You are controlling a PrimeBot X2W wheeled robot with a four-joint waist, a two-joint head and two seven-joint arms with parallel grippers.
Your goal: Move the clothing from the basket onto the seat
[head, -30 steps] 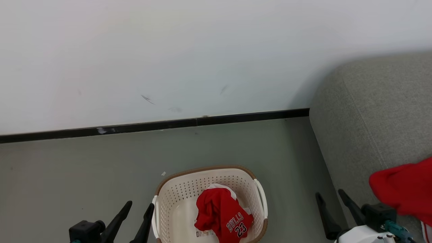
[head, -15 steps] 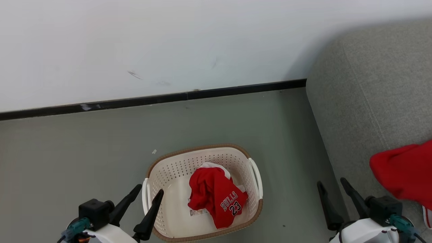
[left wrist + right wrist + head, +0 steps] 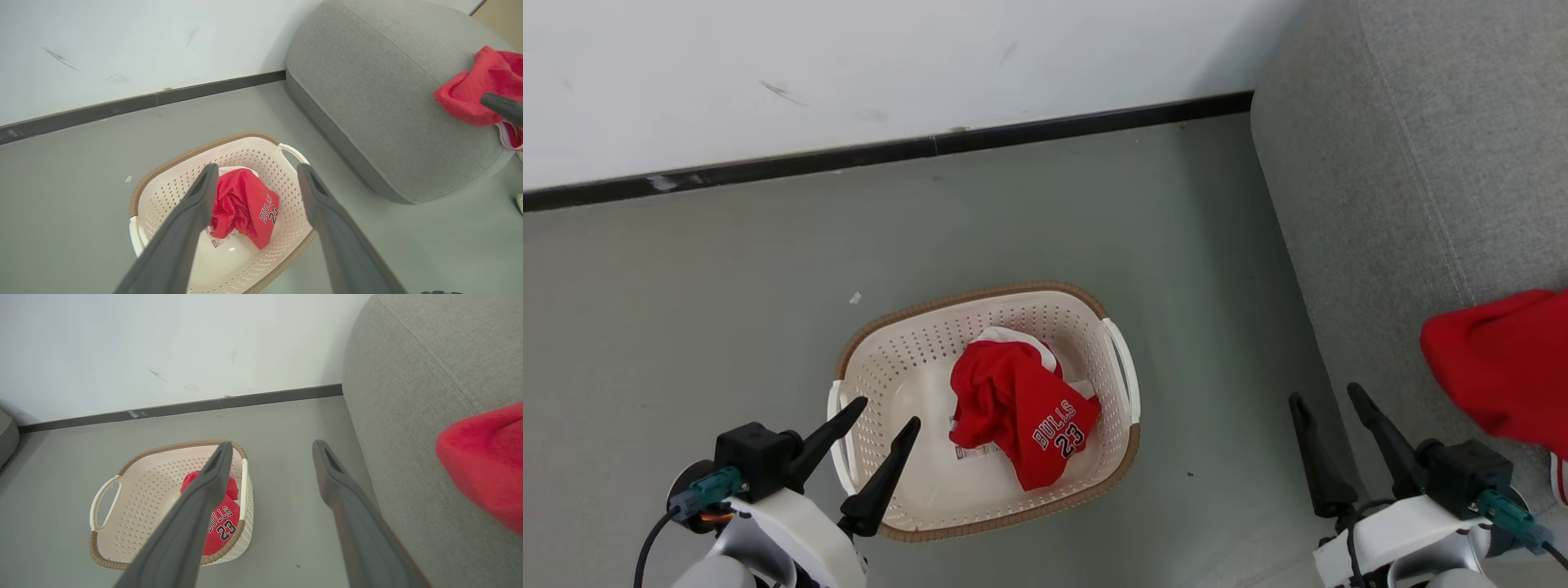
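The basket (image 3: pixel 980 296) stands on the grey floor, and a crumpled red jersey (image 3: pixel 1021 408) lettered "BULLS 23" lies inside it. My left gripper (image 3: pixel 888 412) is open, its fingertips over the basket's left rim, apart from the jersey. In the left wrist view the open left gripper (image 3: pixel 258 166) points down at the jersey (image 3: pixel 245 208). My right gripper (image 3: pixel 1324 393) is open and empty, above the floor between the basket and the seat (image 3: pixel 1405 163). A plain red garment (image 3: pixel 1503 359) lies on the seat. In the right wrist view the right gripper (image 3: pixel 273 444) frames bare floor beside the basket (image 3: pixel 135 490).
A white wall with a black baseboard (image 3: pixel 890 151) runs behind the basket. A small white scrap (image 3: pixel 854 298) lies on the floor to the basket's far left. The seat's rounded edge (image 3: pixel 347 155) stands close to the basket's right handle.
The head camera has tilted down, so the whole picture has slid upward. My left gripper has come forward from beside the basket to over its left rim. The clothing has not moved.
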